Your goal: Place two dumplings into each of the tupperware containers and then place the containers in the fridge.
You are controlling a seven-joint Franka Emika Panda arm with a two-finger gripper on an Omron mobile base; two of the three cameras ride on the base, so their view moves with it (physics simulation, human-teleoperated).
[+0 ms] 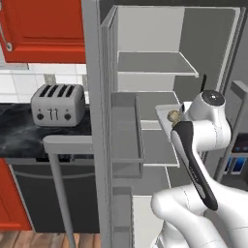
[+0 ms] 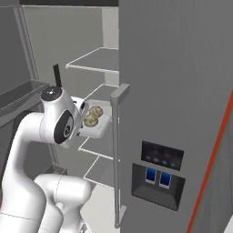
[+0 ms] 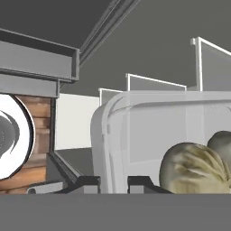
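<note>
The fridge (image 1: 145, 58) stands open, its door (image 1: 109, 145) swung out to the left with grey bins on its inner side, and pale shelves (image 2: 98, 61) stacked inside. The white arm reaches into the opening and holds a pale container (image 2: 101, 122) at about the height of the middle shelves, roughly level. Two tan dumplings (image 2: 93, 116) lie side by side in it, touching each other. In the hand view the container's rim (image 3: 106, 135) stands right above the two dark fingertips (image 3: 88, 182), and the tool (image 3: 113, 184) is nearly closed, pinching that rim between its narrow jaws; one dumpling (image 3: 198, 169) sits close against the near wall. From the left base view only a corner of the container (image 1: 163, 114) and one dumpling (image 1: 173, 116) show past the wrist. Left of the fridge, a silver four-slot toaster (image 1: 58, 104) sits on the dark bench (image 1: 19, 133) beneath a red cabinet (image 1: 43, 24). The other fridge door (image 2: 173, 91) is closed and carries a dispenser panel (image 2: 160, 175).
</note>
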